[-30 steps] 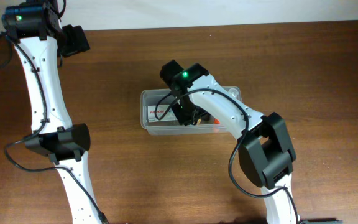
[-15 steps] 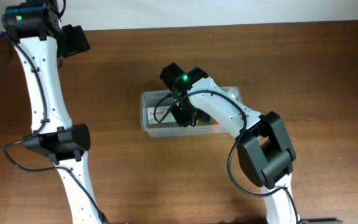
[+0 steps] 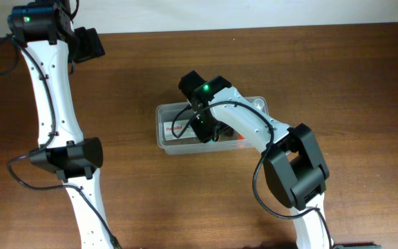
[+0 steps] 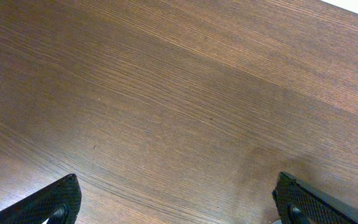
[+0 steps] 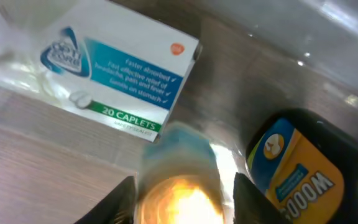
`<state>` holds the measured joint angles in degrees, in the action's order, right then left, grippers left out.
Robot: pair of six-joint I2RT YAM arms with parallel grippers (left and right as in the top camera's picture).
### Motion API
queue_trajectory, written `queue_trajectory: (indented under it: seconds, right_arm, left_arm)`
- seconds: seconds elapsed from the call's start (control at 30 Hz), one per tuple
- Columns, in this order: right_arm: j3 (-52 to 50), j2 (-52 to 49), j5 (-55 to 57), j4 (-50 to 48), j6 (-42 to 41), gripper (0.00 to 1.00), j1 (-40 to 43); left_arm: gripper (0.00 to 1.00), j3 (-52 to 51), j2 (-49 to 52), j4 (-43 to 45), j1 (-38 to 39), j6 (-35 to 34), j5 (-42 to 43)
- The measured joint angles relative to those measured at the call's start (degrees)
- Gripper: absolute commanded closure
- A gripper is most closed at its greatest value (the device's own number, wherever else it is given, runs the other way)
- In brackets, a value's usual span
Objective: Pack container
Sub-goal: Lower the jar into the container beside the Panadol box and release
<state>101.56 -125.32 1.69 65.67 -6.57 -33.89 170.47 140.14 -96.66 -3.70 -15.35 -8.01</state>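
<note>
Jaws of right gripper [image 5: 182, 190] are set wider than a second ago around a blurred bottle [image 5: 179, 155] inside the container [image 3: 162, 121] at mid-table [image 3: 323, 69], so release is judged underway, contact unconfirmable; left gripper [image 4: 179, 202] is held spread wide.

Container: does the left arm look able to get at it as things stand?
Probably not yet: the left gripper hangs open over the table far off, and the right arm lies across the container, right gripper inside.
</note>
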Motion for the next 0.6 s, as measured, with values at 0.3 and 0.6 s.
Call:
queue_trajectory:
  seconds: [0.3, 0.6]
  right_arm:
    - [0.0, 0.0, -0.04, 0.0, 0.2, 0.56, 0.0]
    - [0.0, 0.0, -0.22, 0.04, 0.37, 0.56, 0.0]
  left_arm:
    - [0.01, 0.0, 0.0, 0.0, 0.11, 0.0, 0.0]
    - [0.0, 0.0, 0.0, 0.0, 0.11, 0.0, 0.0]
